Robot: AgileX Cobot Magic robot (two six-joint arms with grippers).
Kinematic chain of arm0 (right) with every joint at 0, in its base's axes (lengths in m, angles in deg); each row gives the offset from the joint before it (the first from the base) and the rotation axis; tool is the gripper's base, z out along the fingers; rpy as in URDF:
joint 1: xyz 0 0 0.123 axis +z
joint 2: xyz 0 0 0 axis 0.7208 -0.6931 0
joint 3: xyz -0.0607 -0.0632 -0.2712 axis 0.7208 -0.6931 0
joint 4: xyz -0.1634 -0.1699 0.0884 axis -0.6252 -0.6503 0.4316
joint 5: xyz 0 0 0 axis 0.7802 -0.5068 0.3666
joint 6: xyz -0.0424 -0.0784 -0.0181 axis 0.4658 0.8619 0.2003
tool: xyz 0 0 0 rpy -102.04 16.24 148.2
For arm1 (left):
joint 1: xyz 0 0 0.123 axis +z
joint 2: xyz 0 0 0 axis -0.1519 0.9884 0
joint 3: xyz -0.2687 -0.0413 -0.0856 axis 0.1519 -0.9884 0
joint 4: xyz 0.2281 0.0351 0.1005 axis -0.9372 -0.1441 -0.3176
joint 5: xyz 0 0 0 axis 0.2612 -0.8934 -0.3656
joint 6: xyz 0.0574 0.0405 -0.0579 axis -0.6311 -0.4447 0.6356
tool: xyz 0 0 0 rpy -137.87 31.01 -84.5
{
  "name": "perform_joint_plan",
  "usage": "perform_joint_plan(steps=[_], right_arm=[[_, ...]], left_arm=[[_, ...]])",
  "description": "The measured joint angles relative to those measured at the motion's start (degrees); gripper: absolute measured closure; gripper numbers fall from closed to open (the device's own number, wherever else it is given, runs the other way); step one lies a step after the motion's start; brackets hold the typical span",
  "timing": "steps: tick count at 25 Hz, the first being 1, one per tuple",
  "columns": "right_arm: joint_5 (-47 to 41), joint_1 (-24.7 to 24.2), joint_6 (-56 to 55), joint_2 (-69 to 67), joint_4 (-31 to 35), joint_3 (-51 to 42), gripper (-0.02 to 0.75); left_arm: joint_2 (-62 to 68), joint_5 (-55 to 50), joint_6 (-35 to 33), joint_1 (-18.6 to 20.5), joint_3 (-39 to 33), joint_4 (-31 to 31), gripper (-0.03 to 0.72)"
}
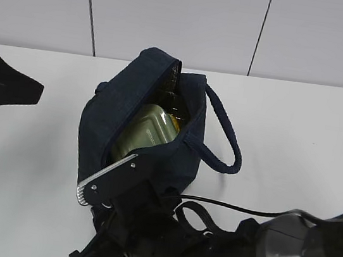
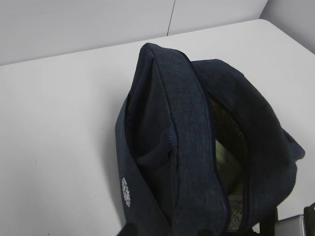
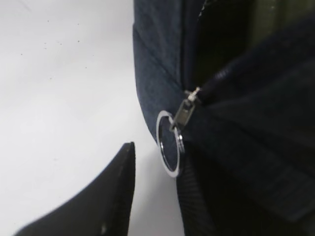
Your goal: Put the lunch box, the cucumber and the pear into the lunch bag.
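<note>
Right arm's black body fills the near bottom edge of the exterior view, its right end effector point(image 1: 112, 187) with a silver edge plate pressed up against the near end of the boxy dark navy fabric lunch bag point(image 1: 101, 125); whether it is released or clenched cannot be told here. Bag stands on the white worktop point(image 1: 297, 140), mouth unzipped, one padded loop handle point(image 1: 228, 143) drooping to the right. Inside, the pale sage-green lid of the lunch box point(image 1: 148, 132) shows, tilted; something dark lies behind it, not identifiable. Left end effector point(image 1: 2, 82) sits at the left edge, well apart from the bag, state not discernible. Left wrist view: bag seen from one end, small white label point(image 2: 126, 191) on its side, pale green visible through the gap. Right wrist view: metal ring pull point(image 3: 170, 142) hangs from the zipper slider at the bag's end; one black finger point(image 3: 98, 206) lies right against the ring, touching it.
</note>
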Motion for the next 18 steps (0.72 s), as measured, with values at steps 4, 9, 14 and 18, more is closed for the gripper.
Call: perform_joint_plan(steps=[4, 9, 14, 18], right_arm=[[0.0, 0.0, 0.1, 0.0, 0.0, 0.2, 0.504], [0.0, 0.0, 0.1, 0.0, 0.0, 0.2, 0.526], [0.0, 0.0, 0.1, 0.0, 0.0, 0.2, 0.561], [0.0, 0.0, 0.2, 0.0, 0.1, 0.2, 0.701]], left_arm=[[0.0, 0.0, 0.0, 0.0, 0.0, 0.0, 0.449], [0.0, 0.0, 0.0, 0.0, 0.0, 0.0, 0.449], [0.0, 0.0, 0.0, 0.0, 0.0, 0.0, 0.449], [0.0, 0.0, 0.0, 0.0, 0.0, 0.0, 0.449]])
